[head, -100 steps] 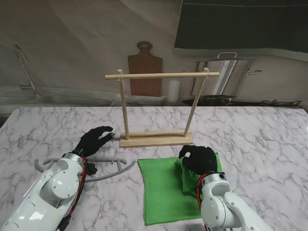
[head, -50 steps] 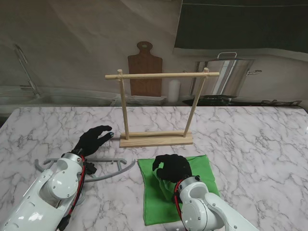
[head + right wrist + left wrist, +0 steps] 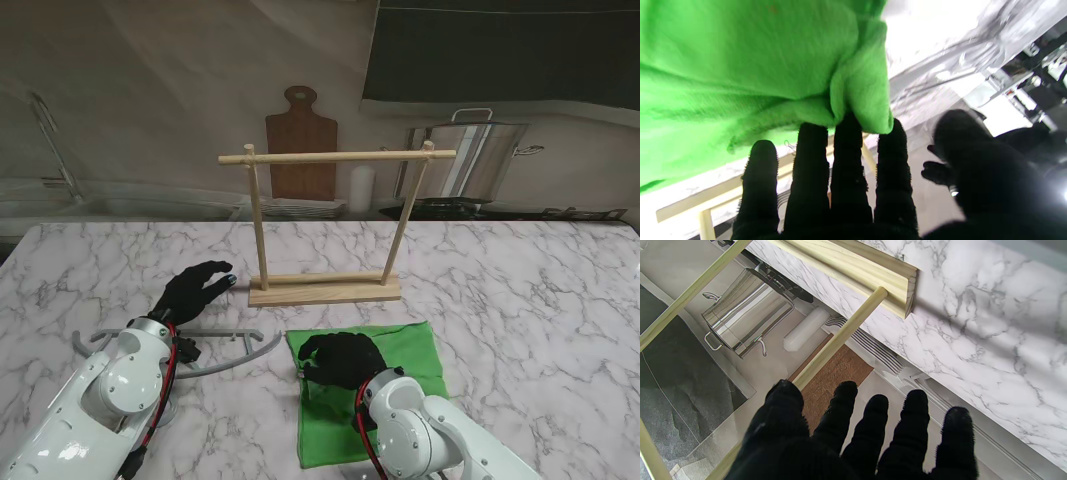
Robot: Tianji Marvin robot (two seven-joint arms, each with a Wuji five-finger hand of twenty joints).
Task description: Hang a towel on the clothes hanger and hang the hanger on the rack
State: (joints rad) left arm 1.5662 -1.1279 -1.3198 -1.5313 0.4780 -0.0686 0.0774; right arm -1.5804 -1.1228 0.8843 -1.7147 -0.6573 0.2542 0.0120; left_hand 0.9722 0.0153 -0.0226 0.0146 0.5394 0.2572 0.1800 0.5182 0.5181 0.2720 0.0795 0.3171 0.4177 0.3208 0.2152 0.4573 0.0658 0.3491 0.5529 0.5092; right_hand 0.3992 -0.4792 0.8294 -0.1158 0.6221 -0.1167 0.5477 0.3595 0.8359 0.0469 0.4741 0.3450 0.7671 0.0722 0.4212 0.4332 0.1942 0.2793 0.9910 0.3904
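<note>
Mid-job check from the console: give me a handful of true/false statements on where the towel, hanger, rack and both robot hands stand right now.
1. The green towel lies on the table, nearer to me than the wooden rack. True.
2. The hanger already hangs on the rack's top bar. False: it lies flat on the marble table, left of the towel.
3. The right robot hand is over the towel's left part, fingers touching the cloth. True; the wrist view shows bunched cloth at the fingertips.
4. The left robot hand grips the hanger. False: its fingers are spread and hold nothing.
5. The towel is draped over the hanger. False: the two lie apart.
</note>
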